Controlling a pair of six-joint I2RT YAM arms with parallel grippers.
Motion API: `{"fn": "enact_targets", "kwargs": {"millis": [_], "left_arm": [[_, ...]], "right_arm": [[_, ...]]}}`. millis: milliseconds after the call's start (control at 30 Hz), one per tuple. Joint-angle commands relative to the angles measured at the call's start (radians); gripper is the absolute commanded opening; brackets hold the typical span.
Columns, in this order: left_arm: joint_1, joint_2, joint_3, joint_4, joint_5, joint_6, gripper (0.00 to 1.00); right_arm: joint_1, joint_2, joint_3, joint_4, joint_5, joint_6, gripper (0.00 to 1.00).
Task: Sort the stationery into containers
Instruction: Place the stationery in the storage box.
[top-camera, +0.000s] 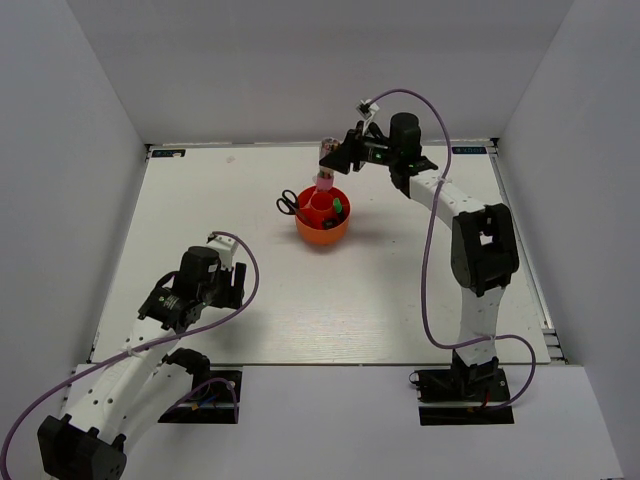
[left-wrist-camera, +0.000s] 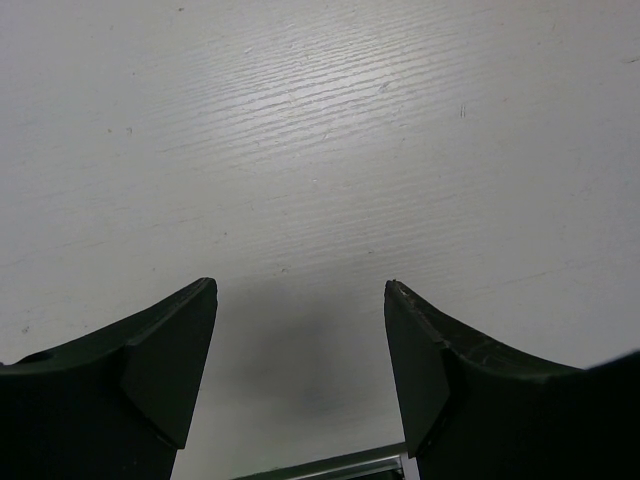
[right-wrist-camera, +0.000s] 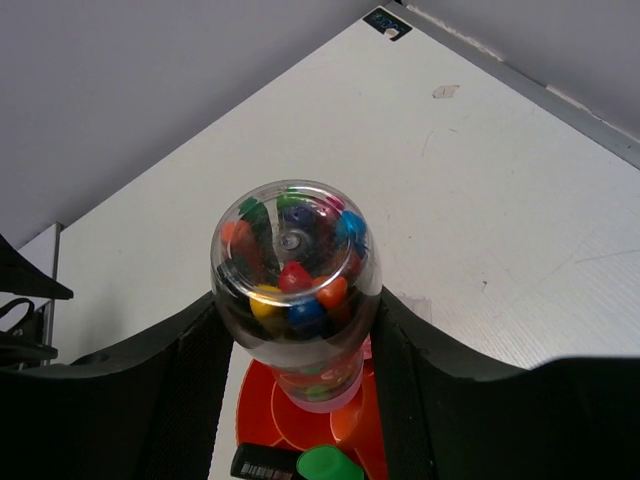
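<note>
Orange tub (top-camera: 322, 236): round and low, on the white table (top-camera: 400, 290), toward the far side near the middle.
Tub contents, top view: a green highlighter (top-camera: 340, 207) lies inside by the right rim. The black-handled scissors (top-camera: 288, 203) have their handles sticking out over the left rim.
Tub contents, right wrist view: only a slice of the orange floor and a curved inner divider shows. The highlighter's green cap and black body lie at the bottom edge. The scissors are out of frame.
Right gripper (top-camera: 332, 156): closed on the clear tube (right-wrist-camera: 296, 290), held upright directly above the tub with the pink cap pointing down.
Tube detail, right wrist view only: it is packed with small coloured pieces (right-wrist-camera: 300, 278) in red, blue, yellow, green and orange. A black finger (right-wrist-camera: 160, 400) presses on each side. The top view shows just a pale stick with a pink end.
Cap and tub: I cannot tell whether they touch.
Left gripper (top-camera: 230, 280): low over the near-left part of the table, well apart from the tub.
Left wrist view: jaws spread wide, nothing between them, with bare white wood-grain surface beneath.
</note>
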Motion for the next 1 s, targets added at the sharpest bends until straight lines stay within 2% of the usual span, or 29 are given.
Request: {"fn": "enact_targets", "kwargs": {"millis": [0, 967], "left_arm": [[0.004, -0.005, -0.002, 0.002, -0.01, 0.003, 0.78], [0.002, -0.012, -0.004, 0.002, -0.004, 0.005, 0.78]], "right_arm": [[-0.004, -0.011, -0.018, 0.104, -0.049, 0.033, 0.0], [0.026, 0.017, -0.087, -0.004, -0.06, -0.128, 0.02]]}}
